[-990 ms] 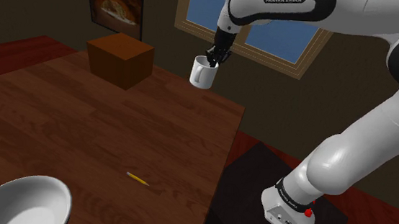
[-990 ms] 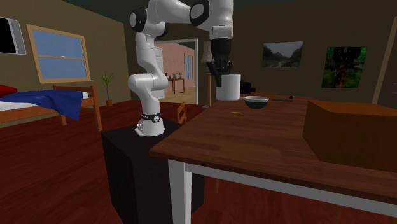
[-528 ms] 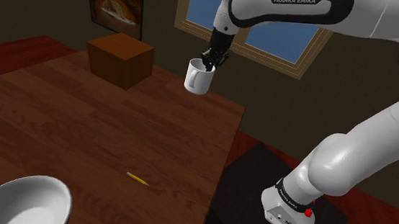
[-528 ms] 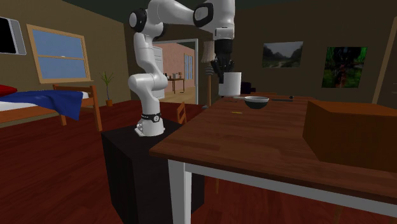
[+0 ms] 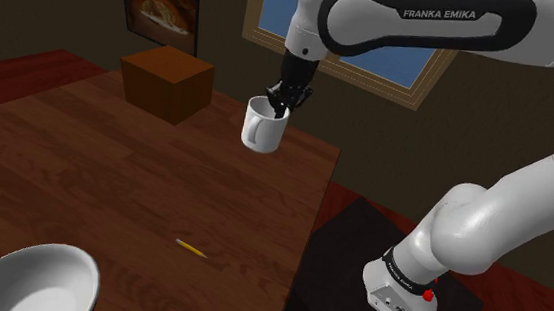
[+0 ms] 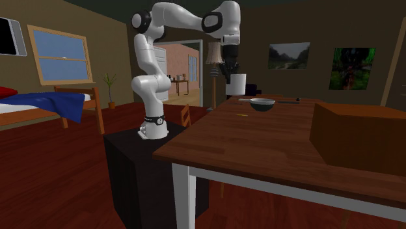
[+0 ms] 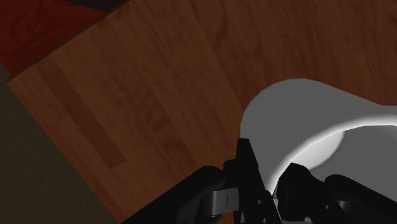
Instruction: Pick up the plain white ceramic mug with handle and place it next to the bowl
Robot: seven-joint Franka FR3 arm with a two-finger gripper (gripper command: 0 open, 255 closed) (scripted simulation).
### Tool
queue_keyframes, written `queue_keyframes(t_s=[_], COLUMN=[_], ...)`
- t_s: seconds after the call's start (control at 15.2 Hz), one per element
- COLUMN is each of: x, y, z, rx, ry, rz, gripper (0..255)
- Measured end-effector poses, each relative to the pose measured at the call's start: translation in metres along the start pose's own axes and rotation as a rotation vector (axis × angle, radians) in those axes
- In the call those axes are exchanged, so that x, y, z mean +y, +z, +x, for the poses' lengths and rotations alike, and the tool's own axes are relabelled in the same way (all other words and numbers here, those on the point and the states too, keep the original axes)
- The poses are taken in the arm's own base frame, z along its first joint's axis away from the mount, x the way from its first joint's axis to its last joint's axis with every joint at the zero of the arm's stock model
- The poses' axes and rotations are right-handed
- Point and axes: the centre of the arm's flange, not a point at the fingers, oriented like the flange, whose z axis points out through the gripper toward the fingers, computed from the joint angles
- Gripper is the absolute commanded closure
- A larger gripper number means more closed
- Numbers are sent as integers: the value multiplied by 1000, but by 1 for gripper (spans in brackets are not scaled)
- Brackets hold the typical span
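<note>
The white mug [image 5: 264, 129] hangs in the air above the wooden table [image 5: 113, 178], slightly tilted. My black gripper [image 5: 287, 92] is shut on its rim from above, one finger inside and one outside. From the second exterior view, the mug [image 6: 238, 83] and gripper [image 6: 229, 70] hover just left of the bowl [image 6: 262, 103], higher than it. In the wrist view, the fingers [image 7: 250, 170] clasp the mug's wall [image 7: 312, 121] over the table's planks. The white bowl [image 5: 26, 277] rests at the shoulder view's lower left corner, well away from the mug.
A brown box [image 5: 167, 82] stands at the table's far end and appears large at the second exterior view's right [image 6: 361, 135]. A yellow pencil [image 5: 191, 247] lies on the table between the mug and the bowl. The table edge runs close to the black stand [image 5: 357, 275].
The arm has carried the mug down and toward the shoulder view's left, away from the window. In the second exterior view it has moved farther off, closer to the bowl. The grip is unchanged.
</note>
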Motion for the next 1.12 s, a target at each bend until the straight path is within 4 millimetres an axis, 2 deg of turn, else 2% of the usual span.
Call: queue_keyframes(t_s=[0.79, 1.12], x=[-127, -174], y=[-3, 0], z=[-99, -136], rx=[0, 1], ry=[0, 0], rz=[-1, -1], gripper=[255, 255])
